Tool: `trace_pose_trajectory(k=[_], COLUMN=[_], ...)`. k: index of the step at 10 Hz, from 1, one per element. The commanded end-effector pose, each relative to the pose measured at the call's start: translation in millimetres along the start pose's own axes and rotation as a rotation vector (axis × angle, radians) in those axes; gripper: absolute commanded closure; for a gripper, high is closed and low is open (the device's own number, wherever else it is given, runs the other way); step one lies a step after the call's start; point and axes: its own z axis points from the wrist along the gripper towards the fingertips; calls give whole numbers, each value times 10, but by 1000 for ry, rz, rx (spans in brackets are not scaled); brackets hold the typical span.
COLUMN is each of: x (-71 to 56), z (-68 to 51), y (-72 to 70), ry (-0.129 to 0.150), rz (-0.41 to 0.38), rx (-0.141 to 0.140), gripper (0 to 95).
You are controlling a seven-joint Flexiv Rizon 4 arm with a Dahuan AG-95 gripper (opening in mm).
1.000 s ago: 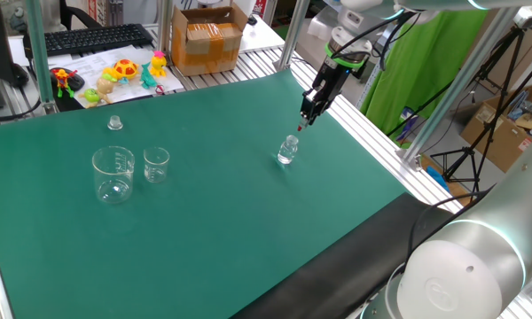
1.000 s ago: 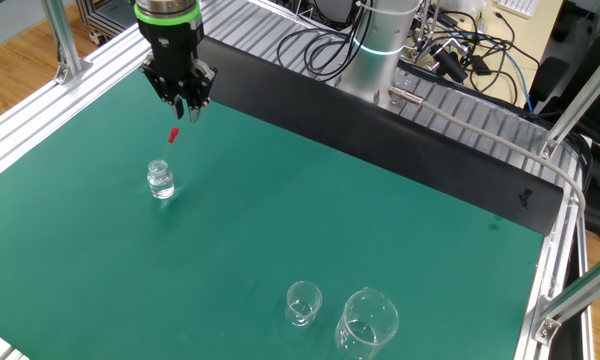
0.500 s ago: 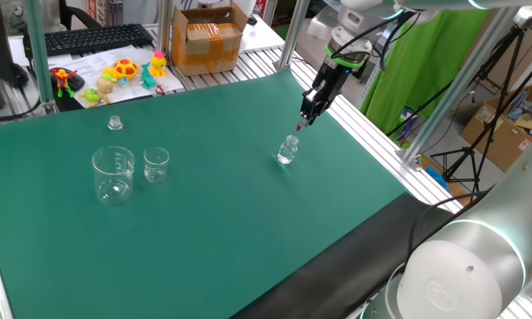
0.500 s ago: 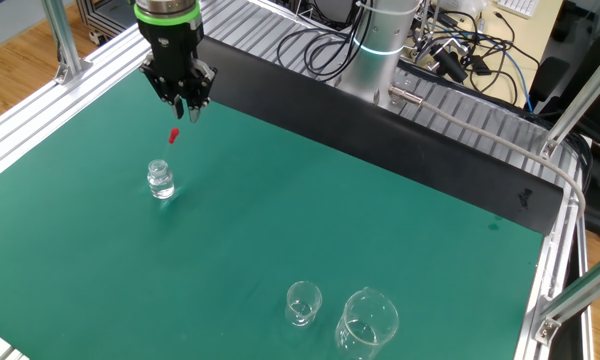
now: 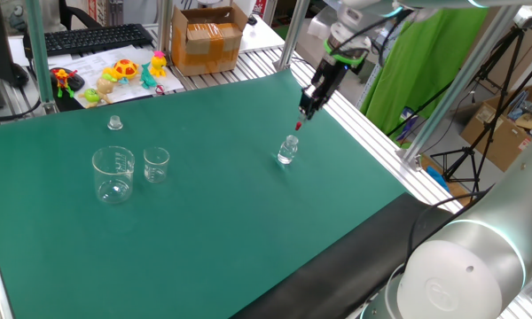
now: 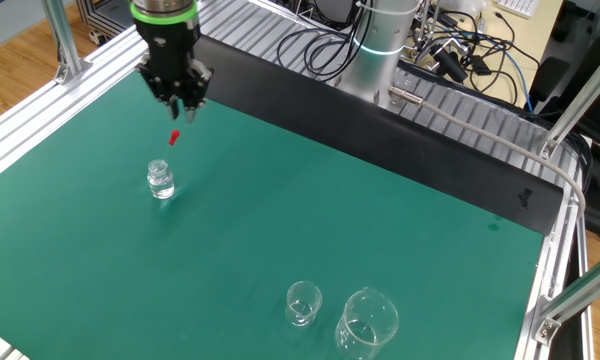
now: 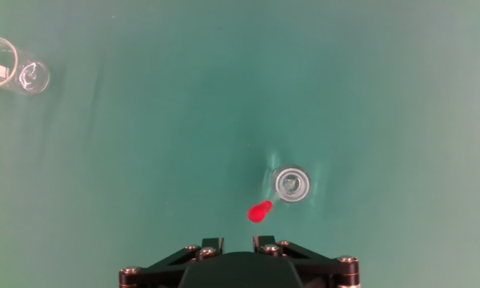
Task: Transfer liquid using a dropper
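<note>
The gripper (image 6: 181,108) has shifted slightly over the last second, while the dropper (image 6: 174,138) has not moved with it. Its red bulb hangs in the same spot just below the fingertips, and its clear stem slants down into the small glass bottle (image 6: 160,180) on the green mat (image 6: 380,230). In the hand view the bulb (image 7: 260,212) sits just beside the bottle's mouth (image 7: 291,183), free of the fingers. The gripper holds nothing, but whether its fingers are spread or nearly together cannot be told. The dropper appears to be propped in the bottle and not yet picked up. The two beakers (image 6: 303,303) stand close together on the mat, so the transfer has seemingly not begun.
</note>
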Motion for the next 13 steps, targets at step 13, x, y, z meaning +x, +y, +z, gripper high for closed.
trace_pose_trajectory(k=[13], x=[-54], z=[-98], y=[-25], ry=[78], rz=[13], rx=[-7], gripper=[760])
